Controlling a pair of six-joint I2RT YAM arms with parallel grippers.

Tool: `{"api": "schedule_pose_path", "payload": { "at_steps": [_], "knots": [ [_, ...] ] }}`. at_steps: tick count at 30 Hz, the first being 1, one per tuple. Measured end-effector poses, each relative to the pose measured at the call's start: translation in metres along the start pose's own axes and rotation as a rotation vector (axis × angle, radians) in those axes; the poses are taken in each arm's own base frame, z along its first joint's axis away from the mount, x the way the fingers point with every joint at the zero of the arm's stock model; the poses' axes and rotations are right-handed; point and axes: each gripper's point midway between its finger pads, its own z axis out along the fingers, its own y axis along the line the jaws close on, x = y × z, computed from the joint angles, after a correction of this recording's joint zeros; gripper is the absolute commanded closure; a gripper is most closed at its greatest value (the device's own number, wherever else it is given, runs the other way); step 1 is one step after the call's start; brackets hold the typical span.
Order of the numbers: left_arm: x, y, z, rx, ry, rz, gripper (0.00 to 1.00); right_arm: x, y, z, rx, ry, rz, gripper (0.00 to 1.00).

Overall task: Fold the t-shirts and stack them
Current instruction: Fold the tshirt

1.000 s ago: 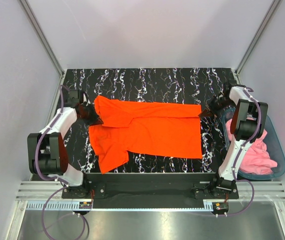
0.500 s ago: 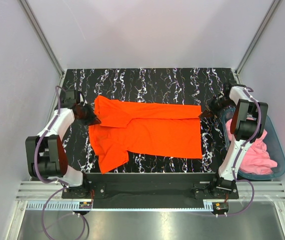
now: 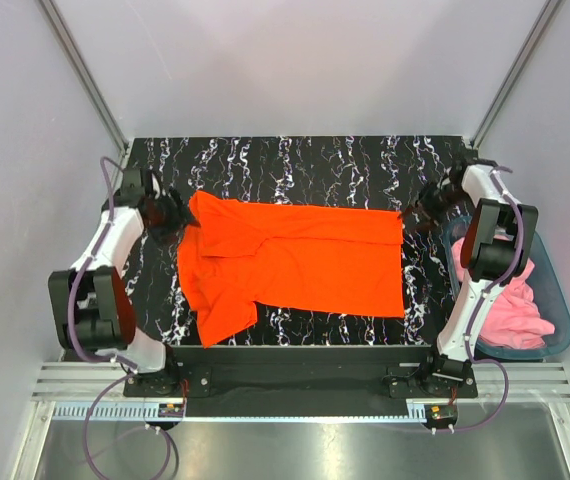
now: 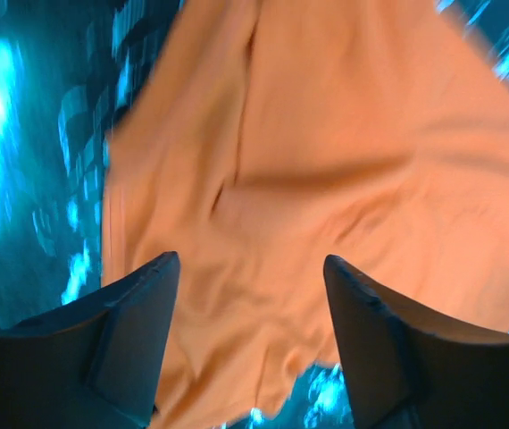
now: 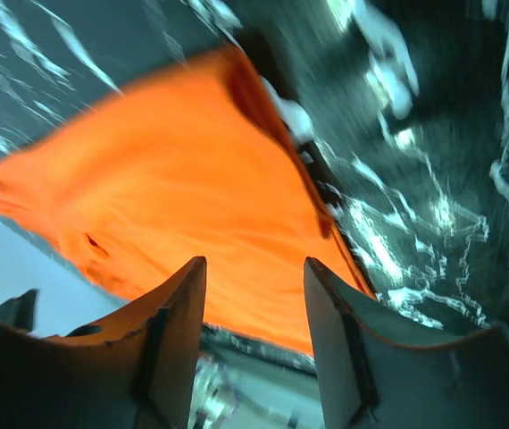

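The orange-red t-shirt (image 3: 305,262) lies partly folded on the black marbled table (image 3: 315,160), its far part turned over toward the front, with a sleeve hanging toward the front left. My left gripper (image 3: 173,217) stands open at the shirt's far left corner. In the left wrist view its fingers (image 4: 138,331) straddle the orange cloth (image 4: 326,134) with nothing pinched. My right gripper (image 3: 414,213) is open at the far right corner; its wrist view shows the shirt (image 5: 174,170) beyond the parted fingers (image 5: 344,340). The pink t-shirt (image 3: 523,300) sits crumpled in a basket.
A blue basket (image 3: 563,312) holding the pink shirt stands at the right edge, beside the right arm. Grey walls and aluminium posts close in the table on three sides. A strip of bare marbled surface runs behind the orange shirt.
Both grippers have opened and let go of the orange shirt's far corners. The left gripper has drawn back a little toward the far left.
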Motion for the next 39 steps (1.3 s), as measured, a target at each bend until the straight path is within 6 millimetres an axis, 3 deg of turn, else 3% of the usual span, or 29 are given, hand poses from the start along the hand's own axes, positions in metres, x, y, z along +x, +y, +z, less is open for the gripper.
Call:
{"api": "schedule_pose_path", "payload": {
  "at_steps": [2, 4, 7, 10, 15, 24, 29, 30, 33, 34, 35, 37, 39],
  "knots": [
    [-0.027, -0.01, 0.002, 0.013, -0.046, 0.024, 0.19, -0.019, 0.012, -0.009, -0.021, -0.066, -0.036, 0.41],
    [-0.063, -0.023, 0.013, 0.026, -0.077, 0.056, 0.18, -0.041, 0.026, -0.017, -0.043, -0.133, -0.077, 0.37],
    [-0.11, -0.037, 0.042, 0.033, -0.1, 0.097, 0.17, -0.068, 0.037, -0.019, -0.055, -0.202, -0.14, 0.34],
    [-0.136, -0.038, 0.076, 0.023, -0.093, 0.14, 0.12, -0.08, 0.035, -0.007, -0.054, -0.207, -0.169, 0.32],
    [-0.138, -0.025, 0.111, -0.018, -0.011, 0.196, 0.12, -0.076, 0.022, 0.019, -0.03, -0.148, -0.172, 0.32],
    [-0.119, -0.012, 0.135, -0.024, 0.096, 0.198, 0.23, -0.054, 0.019, 0.039, -0.015, -0.087, -0.218, 0.36],
    [-0.118, -0.014, 0.137, 0.004, 0.113, 0.179, 0.41, -0.05, 0.024, 0.044, -0.018, -0.079, -0.236, 0.4],
    [-0.117, -0.013, 0.139, 0.008, 0.118, 0.173, 0.52, -0.048, 0.024, 0.045, -0.018, -0.077, -0.237, 0.42],
    [-0.119, -0.01, 0.144, 0.019, 0.127, 0.144, 0.77, -0.046, 0.024, 0.048, -0.006, -0.078, -0.241, 0.6],
    [-0.12, -0.009, 0.146, 0.022, 0.131, 0.13, 0.85, -0.046, 0.023, 0.048, 0.001, -0.082, -0.24, 0.78],
    [-0.121, -0.008, 0.147, 0.026, 0.132, 0.112, 0.97, -0.048, 0.021, 0.049, 0.015, -0.09, -0.241, 0.88],
    [-0.126, -0.008, 0.148, 0.038, 0.133, 0.077, 1.0, -0.053, 0.018, 0.051, 0.035, -0.105, -0.227, 0.99],
    [-0.134, -0.008, 0.151, 0.045, 0.119, 0.046, 1.0, -0.059, 0.02, 0.053, 0.041, -0.111, -0.208, 1.0]
  ]
}}
